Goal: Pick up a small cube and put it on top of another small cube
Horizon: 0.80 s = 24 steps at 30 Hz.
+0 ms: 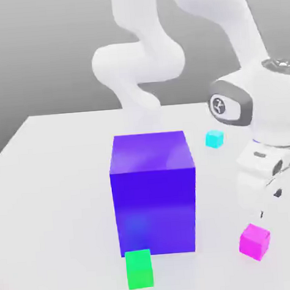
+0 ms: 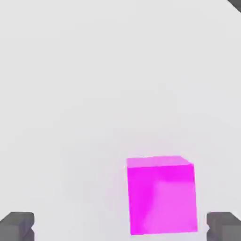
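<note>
A small magenta cube (image 1: 254,241) rests on the white table at the exterior view's right front. My gripper (image 1: 269,204) hangs just above it, jaws open and holding nothing. In the hand view the magenta cube (image 2: 162,195) sits between my two dark fingertips (image 2: 17,226), nearer to one of them, and my gripper (image 2: 120,228) stands wide around it without touching. A small green cube (image 1: 139,269) lies in front of the big blue block. A small cyan cube (image 1: 214,139) sits farther back on the right.
A large blue block (image 1: 154,193) stands in the middle of the white table (image 1: 53,191), between the green cube and the arm's base. My white arm reaches over the right side, above the cyan cube.
</note>
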Tool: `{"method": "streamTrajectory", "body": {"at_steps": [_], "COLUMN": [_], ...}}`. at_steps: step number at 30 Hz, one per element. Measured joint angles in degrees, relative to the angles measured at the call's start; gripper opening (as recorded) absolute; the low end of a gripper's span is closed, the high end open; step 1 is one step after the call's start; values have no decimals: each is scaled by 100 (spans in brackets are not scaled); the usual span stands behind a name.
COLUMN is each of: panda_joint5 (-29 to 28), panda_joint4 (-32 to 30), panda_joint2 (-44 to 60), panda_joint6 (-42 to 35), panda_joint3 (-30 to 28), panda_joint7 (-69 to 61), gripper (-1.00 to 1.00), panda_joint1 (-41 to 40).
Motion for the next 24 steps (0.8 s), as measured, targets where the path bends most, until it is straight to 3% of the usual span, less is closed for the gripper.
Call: {"method": "streamTrajectory", "body": {"at_steps": [3,4,12,17,24], "panda_joint5": [-644,-789,-721,327,1552], "panda_joint4": [167,214,185,11,53], "panda_joint2": [612,780,684,-234,-1252], "panda_joint6": [433,563,491,-179,-987], "panda_joint3": [-640,-830,-735,43,-646], "panda_joint7": [416,528,472,-440,-1931], "gripper": [100,-100,-100,-100,-100], "panda_joint1": [469,625,546,-6,-1567]}}
